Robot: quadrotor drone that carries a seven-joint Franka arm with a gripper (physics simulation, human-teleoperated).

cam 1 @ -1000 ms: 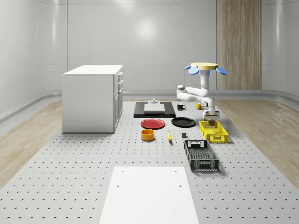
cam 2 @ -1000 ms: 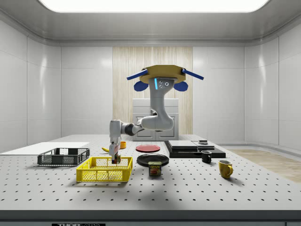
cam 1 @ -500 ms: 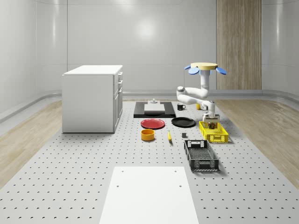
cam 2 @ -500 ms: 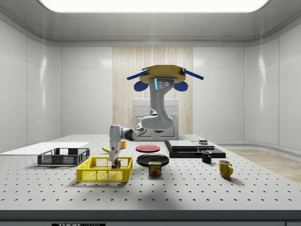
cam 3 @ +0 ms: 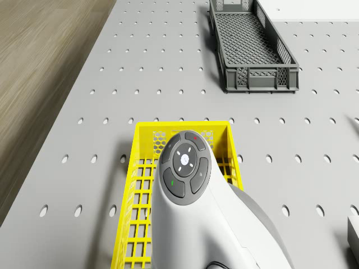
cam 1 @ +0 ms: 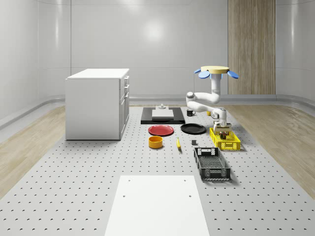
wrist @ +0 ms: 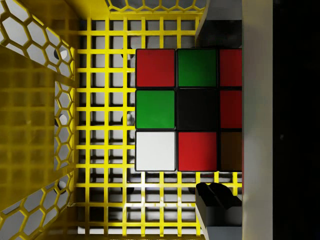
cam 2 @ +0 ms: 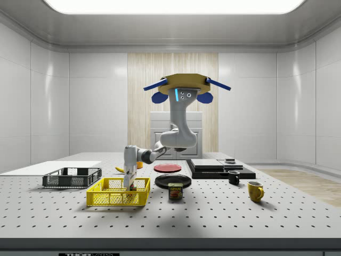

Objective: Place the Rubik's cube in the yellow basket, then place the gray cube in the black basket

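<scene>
One item, the Rubik's cube [wrist: 187, 110], sat loose between my open gripper [cam 2: 129, 184] fingers, low inside the yellow basket [cam 2: 118, 193] for a short release. I, the drone [cam 2: 184, 85], hovered above the table beside that basket; the black basket [cam 1: 211, 164] lay near it.

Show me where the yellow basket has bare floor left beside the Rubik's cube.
In the wrist view, open grid lies between the Rubik's cube and the yellow basket wall. The claw crowds the cube's other side. The drone hovers above the table.
</scene>
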